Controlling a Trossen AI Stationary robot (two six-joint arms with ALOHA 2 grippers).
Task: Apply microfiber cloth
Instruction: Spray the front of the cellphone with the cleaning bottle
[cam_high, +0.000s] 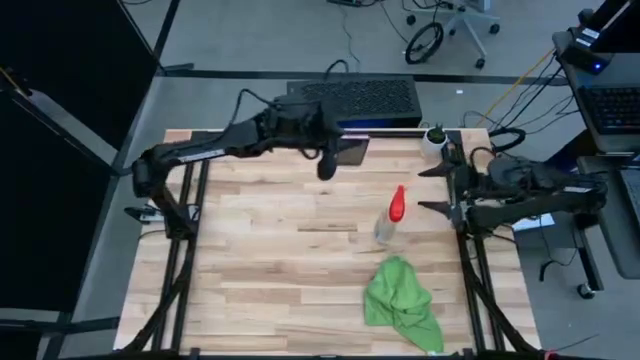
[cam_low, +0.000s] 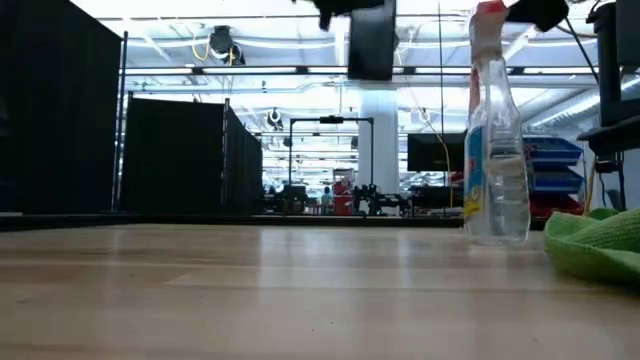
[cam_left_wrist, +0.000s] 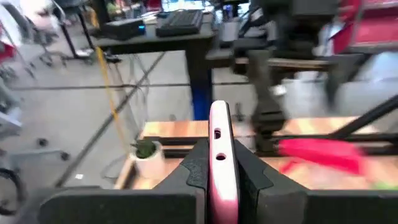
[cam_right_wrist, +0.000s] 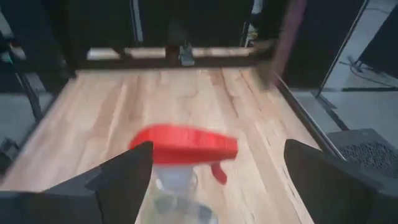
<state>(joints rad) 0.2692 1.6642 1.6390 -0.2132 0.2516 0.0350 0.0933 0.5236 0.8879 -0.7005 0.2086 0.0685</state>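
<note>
The bright green microfiber cloth (cam_high: 401, 306) lies crumpled on the table near the front right, also seen at the right in the low view (cam_low: 600, 245); no gripper touches it. A clear spray bottle with a red nozzle (cam_high: 391, 214) stands upright just beyond it. My left gripper (cam_high: 335, 152) is at the far middle, shut on a dark phone (cam_high: 353, 152) with a pink rim. My right gripper (cam_high: 438, 190) stands open at the table's right side, its fingers pointing at the bottle's nozzle (cam_right_wrist: 183, 146) without touching it. My left gripper pinches the phone between its two fingers, one on each flat face, close to one end (cam_left_wrist: 221, 186). The fingers come level from the table's left. The phone (cam_low: 372, 40) is lifted well clear of the table, and the wrist view shows its pink edge on.
A small white pot with a plant (cam_high: 434, 138) sits at the far right corner. A black perforated box (cam_high: 352, 98) lies beyond the far edge. Bare wood spreads over the table's left and middle (cam_high: 270, 260).
</note>
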